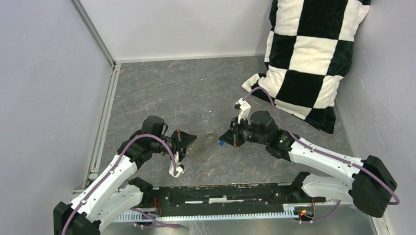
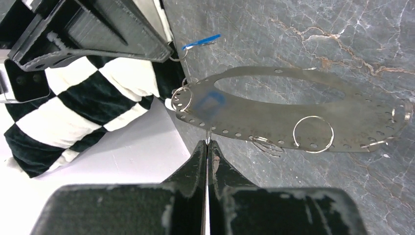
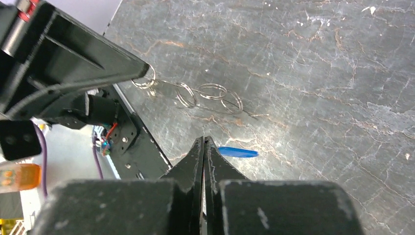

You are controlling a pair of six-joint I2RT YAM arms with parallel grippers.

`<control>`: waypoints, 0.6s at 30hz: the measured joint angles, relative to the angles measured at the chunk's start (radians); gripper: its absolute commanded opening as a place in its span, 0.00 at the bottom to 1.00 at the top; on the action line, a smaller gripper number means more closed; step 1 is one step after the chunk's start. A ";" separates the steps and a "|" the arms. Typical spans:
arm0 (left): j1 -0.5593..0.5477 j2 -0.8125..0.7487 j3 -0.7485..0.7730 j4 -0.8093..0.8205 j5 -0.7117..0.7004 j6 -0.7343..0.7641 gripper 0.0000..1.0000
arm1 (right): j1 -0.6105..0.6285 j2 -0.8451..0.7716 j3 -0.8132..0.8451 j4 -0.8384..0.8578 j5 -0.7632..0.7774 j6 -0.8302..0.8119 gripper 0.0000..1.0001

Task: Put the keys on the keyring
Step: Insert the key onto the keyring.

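My left gripper (image 1: 188, 140) is shut (image 2: 208, 143) on the near rim of the keyring (image 2: 362, 122), a large thin grey metal hoop with punched holes, held off the table. Several small split rings (image 2: 313, 134) hang on it. In the right wrist view the keyring (image 3: 169, 83) shows edge-on as a thin rod with the split rings (image 3: 213, 92) along it. My right gripper (image 1: 226, 138) is shut (image 3: 204, 139) on a tiny key. Its blue head (image 3: 237, 152) sticks out beside the fingertips. The key (image 2: 200, 41) hangs just beyond the keyring's far rim.
A black-and-white checked pillow (image 1: 313, 46) leans in the back right corner. A metal rail (image 1: 104, 116) runs along the left wall. The table top (image 1: 194, 86) is dark marbled grey. The two grippers face each other, a few centimetres apart, mid-table.
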 measured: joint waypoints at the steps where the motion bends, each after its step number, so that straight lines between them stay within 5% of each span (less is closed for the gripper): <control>1: 0.000 0.000 0.006 -0.013 0.001 0.000 0.02 | 0.000 -0.008 -0.011 -0.003 -0.001 -0.010 0.00; 18: 0.000 -0.040 0.032 -0.059 0.076 -0.166 0.02 | 0.000 -0.129 -0.269 0.058 -0.008 -0.150 0.01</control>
